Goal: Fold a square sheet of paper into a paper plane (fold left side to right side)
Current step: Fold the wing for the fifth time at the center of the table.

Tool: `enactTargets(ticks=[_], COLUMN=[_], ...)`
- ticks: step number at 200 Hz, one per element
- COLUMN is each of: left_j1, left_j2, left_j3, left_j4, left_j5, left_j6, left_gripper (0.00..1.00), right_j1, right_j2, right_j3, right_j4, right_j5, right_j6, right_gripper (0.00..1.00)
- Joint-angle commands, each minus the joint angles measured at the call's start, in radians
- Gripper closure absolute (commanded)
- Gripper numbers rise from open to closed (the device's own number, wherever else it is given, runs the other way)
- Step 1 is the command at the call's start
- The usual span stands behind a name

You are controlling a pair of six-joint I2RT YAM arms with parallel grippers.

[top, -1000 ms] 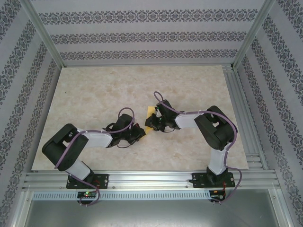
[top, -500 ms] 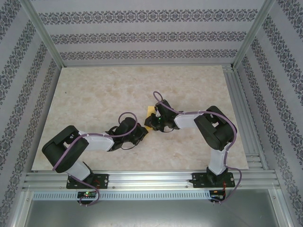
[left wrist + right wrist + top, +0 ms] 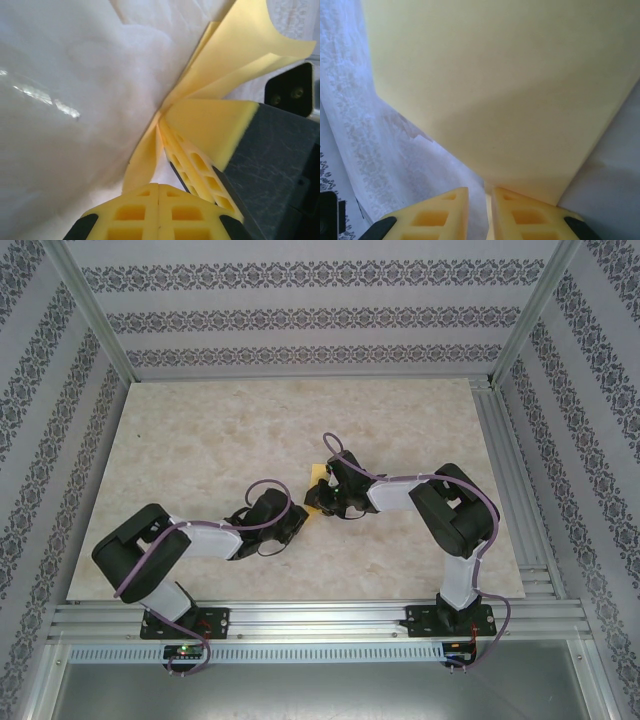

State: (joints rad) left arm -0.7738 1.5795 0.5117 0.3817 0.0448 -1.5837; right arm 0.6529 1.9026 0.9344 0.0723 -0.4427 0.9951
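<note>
Near the middle of the table (image 3: 200, 440), in the top view, the sheet of paper (image 3: 319, 474) shows as a small yellow-orange scrap between the two hands, creased and lifted rather than lying flat. The right hand (image 3: 322, 498) comes at it from 4 o'clock. In its own wrist view the fingers stand nearly together with a thin slit between them. The paper's lower edge runs down into that slit, but this hand does not have the sheet pinched.

The left hand (image 3: 296, 521) reaches in from 7 o'clock, just beside the right. Its pads are almost together with a very small gap. In the left wrist view a flap of paper runs down to their tips, but I cannot tell whether a layer is caught there. The folded layers flare apart toward 1 o'clock.

The sheet looks very light, thin and limp. It curls where unsupported, would likely slip from a loose pinch, and could tear or crease wrongly if pulled hard. It is probably best held close to an edge or corner, near the existing fold.
</note>
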Motion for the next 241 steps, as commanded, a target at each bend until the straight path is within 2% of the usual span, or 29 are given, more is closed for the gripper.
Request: enactTargets(ticks=[1, 137, 171, 241], left_j1=[-0.012, -0.010, -0.011, -0.022], left_j2=[0.025, 0.122, 0.094, 0.085], left_j3=[0.017, 0.047, 0.029, -0.014], left_j4=[0.049, 0.066, -0.012, -0.104], left_j5=[-0.045, -0.004, -0.019, -0.028], left_j6=[-0.042, -0.057, -0.070, -0.127], left_gripper=[1.00, 1.00, 1.00, 1.00], right_j1=[0.011, 0.016, 0.017, -0.030], right_j2=[0.058, 0.065, 0.062, -0.044], right_j3=[-0.015, -0.008, -0.008, -0.008], right_j4=[-0.086, -0.092, -0.094, 0.043], right_j5=[0.072, 0.065, 0.066, 0.009], right_j6=[0.001, -0.003, -0.006, -0.019], right_gripper=[0.79, 0.79, 0.78, 0.69])
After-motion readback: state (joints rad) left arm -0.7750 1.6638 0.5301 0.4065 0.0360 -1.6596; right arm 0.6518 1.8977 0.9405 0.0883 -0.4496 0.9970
